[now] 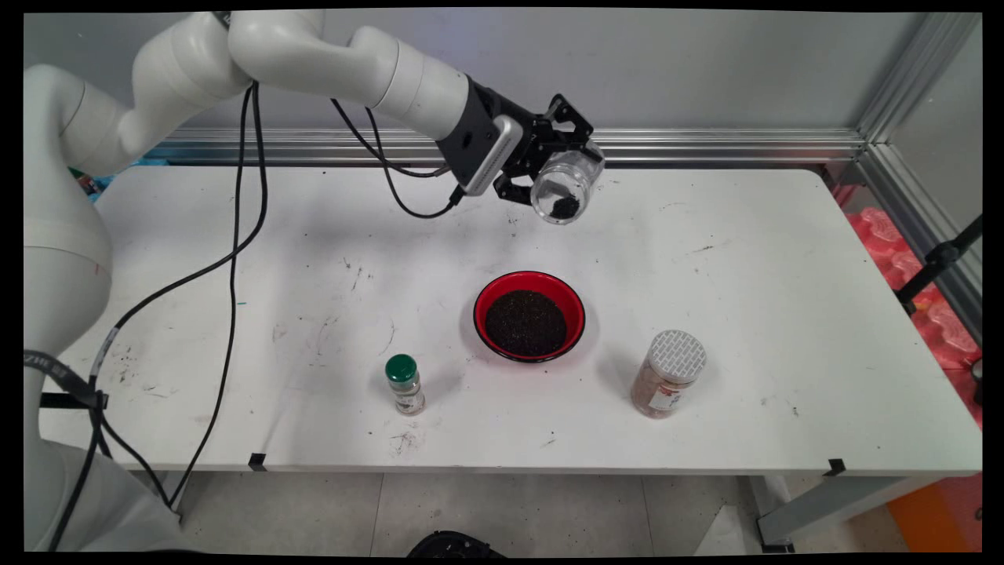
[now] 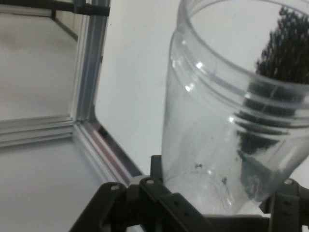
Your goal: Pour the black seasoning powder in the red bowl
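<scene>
My gripper (image 1: pixel 566 161) is shut on a clear plastic jar (image 1: pixel 566 187), held tilted in the air over the table's far middle. The jar's open mouth faces toward the camera, with a small heap of black grains left near its rim. In the hand view the clear jar (image 2: pixel 227 130) fills the right side, dark grains clinging inside it, and the gripper (image 2: pixel 212 193) clasps its base. Below and nearer stands a red bowl (image 1: pixel 495 297) holding a mound of the same black grains, well apart from the jar.
A small shaker with a green cap (image 1: pixel 405 383) stands upright left of the bowl. A taller spice jar with a grey patterned lid (image 1: pixel 668 373) stands to its right. An aluminium rail (image 1: pixel 706 145) runs along the table's far edge. Black cables (image 1: pixel 235 235) hang at left.
</scene>
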### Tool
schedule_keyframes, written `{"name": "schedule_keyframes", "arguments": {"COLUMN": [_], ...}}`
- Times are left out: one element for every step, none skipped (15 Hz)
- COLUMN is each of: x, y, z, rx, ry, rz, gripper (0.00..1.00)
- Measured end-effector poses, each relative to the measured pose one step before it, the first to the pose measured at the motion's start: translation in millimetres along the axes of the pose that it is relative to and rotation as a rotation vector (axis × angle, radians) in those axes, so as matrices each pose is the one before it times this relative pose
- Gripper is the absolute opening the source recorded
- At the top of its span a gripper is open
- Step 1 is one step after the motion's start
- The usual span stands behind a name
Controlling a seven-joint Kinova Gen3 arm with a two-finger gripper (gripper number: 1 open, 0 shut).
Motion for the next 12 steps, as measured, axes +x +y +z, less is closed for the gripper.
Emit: {"name": "schedule_keyframes", "arguments": {"x": [-1.27, -1.29, -1.26, -1.21, -0.95, -0.59, -0.86, -0.75, -0.55, -0.39, -0.09, 0.39], "y": [-1.36, -1.46, -1.32, -1.84, -1.83, -1.54, -1.99, -2.05, -1.86, -2.15, -2.2, -1.9], "z": [1.62, 1.51, 1.39, 1.74, 1.74, 1.43, 1.98, 1.92, 1.6, 1.85, 1.75, 1.31], "rx": [-0.0128, -0.01138, -0.0096, -0.01057, -0.01095, -0.01027, -0.01056, -0.00941, -0.00759, -0.00982, -0.00931, -0.00712], "ry": [0.01274, 0.0115, 0.00912, 0.01141, 0.01182, 0.01044, 0.0105, 0.00918, 0.00748, 0.0081, 0.00749, 0.00645], "rz": [-0.03556, -0.0338, -0.02887, -0.03493, -0.03562, -0.03284, -0.03762, -0.03487, -0.02964, -0.03246, -0.03096, -0.02423], "gripper": [0.0, 0.0, 0.0, 0.0, 0.0, 0.0, 0.0, 0.0, 0.0, 0.0, 0.0, 0.0]}}
